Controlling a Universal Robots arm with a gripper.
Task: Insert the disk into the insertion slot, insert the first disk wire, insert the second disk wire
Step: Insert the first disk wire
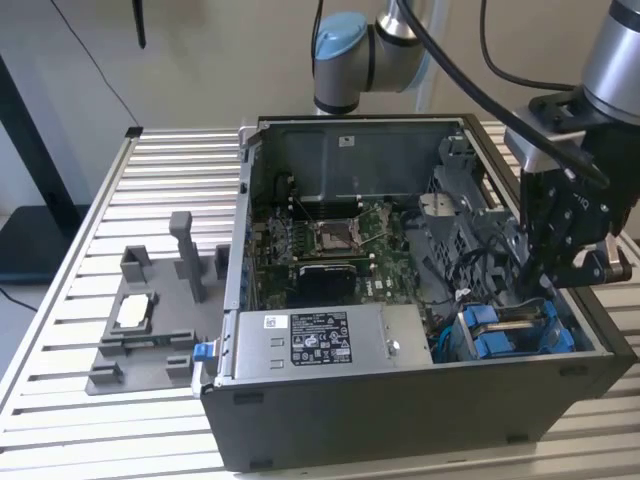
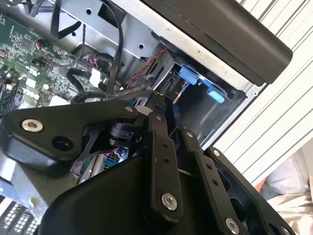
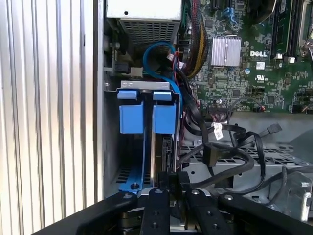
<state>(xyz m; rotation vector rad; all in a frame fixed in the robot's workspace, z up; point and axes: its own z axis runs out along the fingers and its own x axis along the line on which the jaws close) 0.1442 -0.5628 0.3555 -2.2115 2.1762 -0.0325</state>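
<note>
While the gripper [image 1: 537,283] hangs low inside the open PC case [image 1: 400,420], at the corner toward the exterior view's right, its tip is just above the insertion slot [image 3: 111,161]. This grey metal cage holds the disk [image 3: 164,117], which stands on its edge inside. In the first wrist view I count two blue end tabs side by side at the mouth of the cage. In that view the gripper [image 3: 175,178] is over the lower end of the disk, very near to it. I cannot tell whether the jaws are spread or pressed together.

Beside the cage I count one blue cable [image 3: 156,54] making a loop and two black cable plugs [image 3: 210,156] lying over the grey metal. The case also holds one green motherboard [image 1: 340,245] and one silver power supply [image 1: 320,345] with a dark label.

On the slatted surface [image 1: 100,430], at the exterior view's left of the case, stands one grey fixture [image 1: 150,345], and one square chip [image 1: 135,312] lies in it.
</note>
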